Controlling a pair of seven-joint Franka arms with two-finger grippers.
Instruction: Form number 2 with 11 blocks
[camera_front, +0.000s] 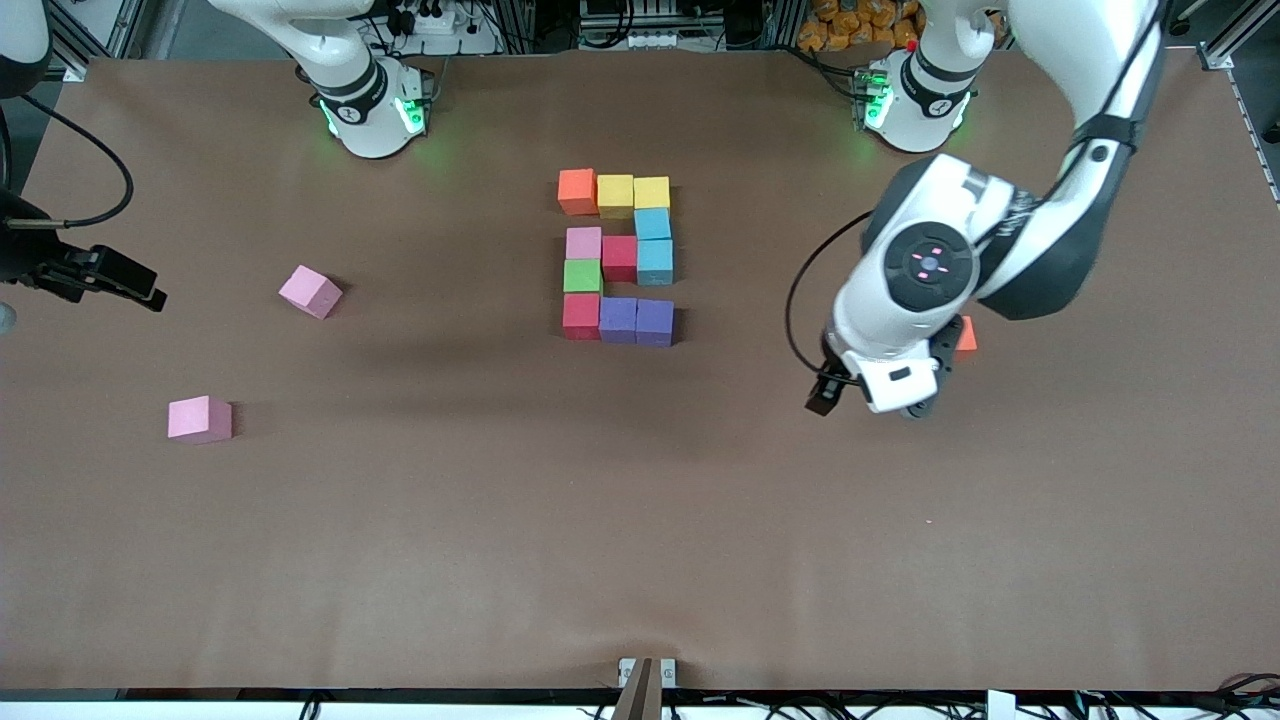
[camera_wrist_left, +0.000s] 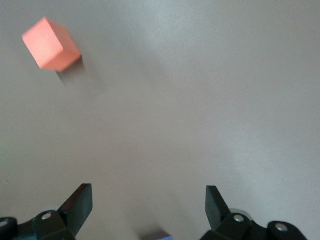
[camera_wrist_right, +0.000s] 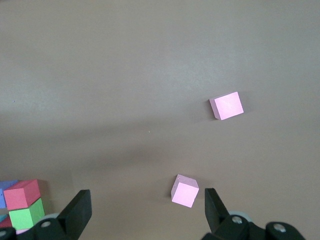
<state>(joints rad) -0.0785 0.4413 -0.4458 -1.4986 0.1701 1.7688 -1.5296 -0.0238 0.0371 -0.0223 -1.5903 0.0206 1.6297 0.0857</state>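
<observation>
Matte cubes (camera_front: 618, 256) in a blocky 2, left claw (camera_wrist_left: 149, 205) and right claw (camera_wrist_right: 148, 207) both spread.

Off-task items I can see from my station: brown table (camera_front: 640, 540), three spare cubes, edge hardware.

Two loose pink cubes sit toward the right arm's end of the table, well apart: the skewed pink cube (camera_front: 310, 291) lies farther from the front camera than the square-set pink cube (camera_front: 199, 419). A spare orange cube (camera_front: 966, 337) sits toward the left arm's end, mostly hidden. A small metal bracket (camera_front: 646, 672) is on the near table edge. Above the top edge lies an orange pile (camera_front: 850, 22), possibly netted fruit.
</observation>
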